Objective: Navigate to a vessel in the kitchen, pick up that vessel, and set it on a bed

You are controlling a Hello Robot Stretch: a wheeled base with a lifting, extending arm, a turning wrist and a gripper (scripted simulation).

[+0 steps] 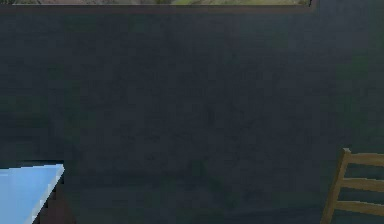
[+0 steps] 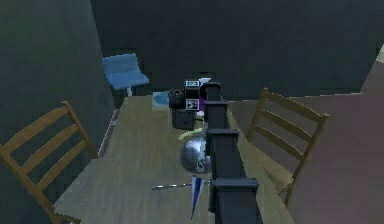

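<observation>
Vessel [image 2: 192, 155], likely the silvery blob on the surface [image 2: 130, 165], may be knocked aside by the hand [image 2: 190, 124], whose hold I cannot tell.

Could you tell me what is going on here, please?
The robot's arm reaches out over a wooden table, with the gripper toward its far end. A silvery rounded thing, possibly the vessel, lies on the table beside the arm. I cannot tell whether the gripper holds anything. Wooden chairs stand on both sides, and a blue chair at the far end.
</observation>
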